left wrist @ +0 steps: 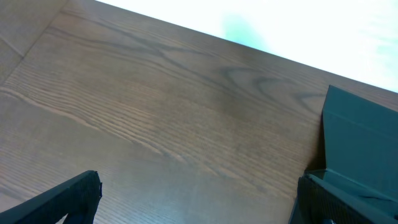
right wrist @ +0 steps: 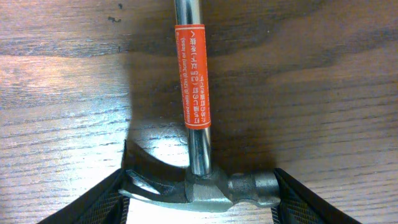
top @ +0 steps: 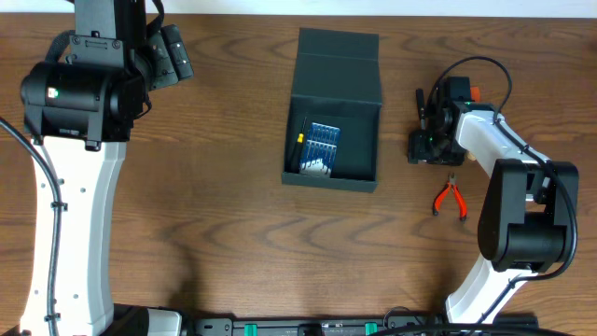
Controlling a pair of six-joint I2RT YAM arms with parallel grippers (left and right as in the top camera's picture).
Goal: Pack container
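The container [top: 331, 179], a dark box with its flap lid [top: 338, 63] folded back, stands open mid-table; a blue case [top: 322, 145] lies inside. To its right, my right gripper [top: 431, 140] is low over the table. In the right wrist view a steel hammer [right wrist: 198, 112] with an orange label lies on the wood. My right gripper [right wrist: 199, 200] is shut on its head, one finger [right wrist: 99, 202] against the claw, the other [right wrist: 305, 199] against the striking face. My left gripper [top: 173, 56] hangs open at the far left, nothing between its fingers [left wrist: 68, 199].
Red-handled pliers [top: 451, 198] lie on the table just in front of the right gripper. The container's lid corner [left wrist: 360, 137] shows at the right edge of the left wrist view. The white right arm [top: 522, 215] curves over the table's right side.
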